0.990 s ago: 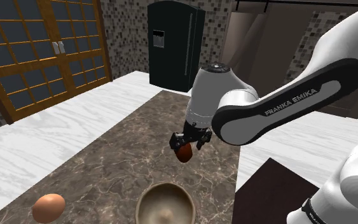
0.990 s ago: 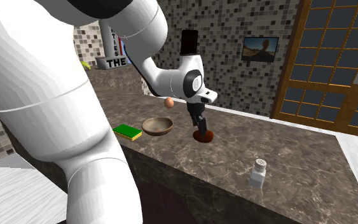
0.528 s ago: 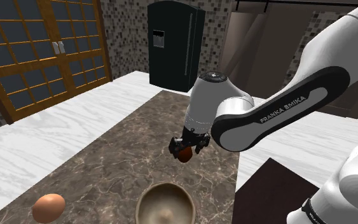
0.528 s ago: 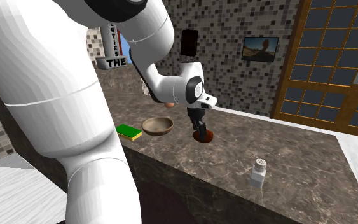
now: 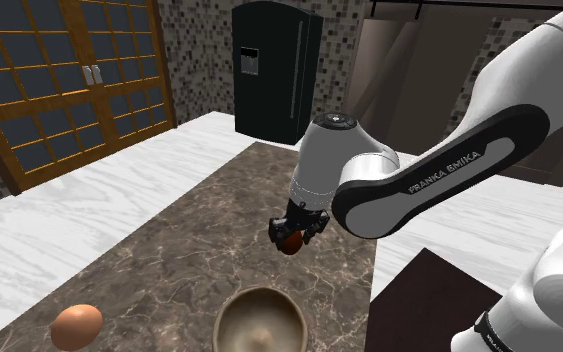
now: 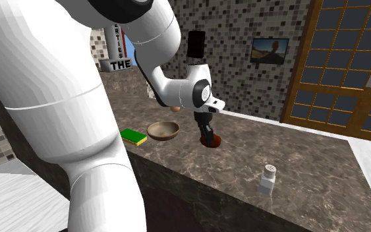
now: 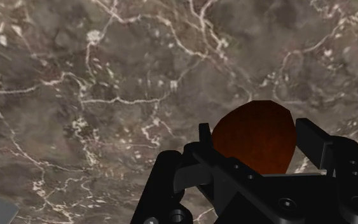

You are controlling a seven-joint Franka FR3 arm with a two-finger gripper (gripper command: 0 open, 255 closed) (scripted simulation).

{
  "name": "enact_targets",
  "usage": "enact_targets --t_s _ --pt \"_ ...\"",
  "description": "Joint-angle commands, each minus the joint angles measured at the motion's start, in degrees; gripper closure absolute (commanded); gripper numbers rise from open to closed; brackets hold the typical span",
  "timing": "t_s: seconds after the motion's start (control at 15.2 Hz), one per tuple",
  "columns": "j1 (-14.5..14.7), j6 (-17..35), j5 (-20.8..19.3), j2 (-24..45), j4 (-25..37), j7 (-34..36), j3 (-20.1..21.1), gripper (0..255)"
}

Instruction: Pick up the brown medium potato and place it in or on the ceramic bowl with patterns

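Clamps black gripper (image 5: 291, 230) on potato (image 5: 290, 243), jaws shut against its two sides. Holds potato, reddish-brown and rounded, over dark veined counter (image 5: 159, 255); cannot tell from these angles whether clear of the stone or grazing it. Points fingers down from white arm (image 5: 439, 170) lettered FRANKA EMIKA.

In the shoulder view, holds potato above and slightly right of bowl (image 5: 223, 312), apart from its rim, on the side toward black fridge (image 5: 274, 70) past the counter's far end. Shows bowl, tan and round, open side up at that view's lower edge. Shows brown egg (image 5: 76, 326) lying on the counter off to the left of bowl, well apart from it. Takes in pale white surfaces on either side of the counter and wood-framed glass doors (image 5: 59, 80) at upper left.

From the second exterior view, finds gripper (image 6: 207, 135) and potato (image 6: 211, 141) just right of bowl (image 6: 153, 128), near but not touching. Catches green-and-yellow sponge (image 6: 132, 136) just left of bowl, close to the counter's near edge. Picks out white shaker (image 6: 267, 178) standing upright farther right, well apart from potato.

Through the wrist view, shows potato (image 7: 255, 137) wedged between two black fingers (image 7: 312, 141), with marble beyond.
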Motion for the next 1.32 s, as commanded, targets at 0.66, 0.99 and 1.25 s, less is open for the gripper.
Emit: enact_targets --t_s 0.66,0.99,1.25 --pt "0.9 -3.4 2.8 -2.9 1.0 -2.3 -0.8 255" --pt "1.7 -7.7 5.2 -6.0 2.6 -4.4 -1.8 255" --pt "2.3 -11.2 6.6 -8.1 4.1 -5.6 -2.7 255"
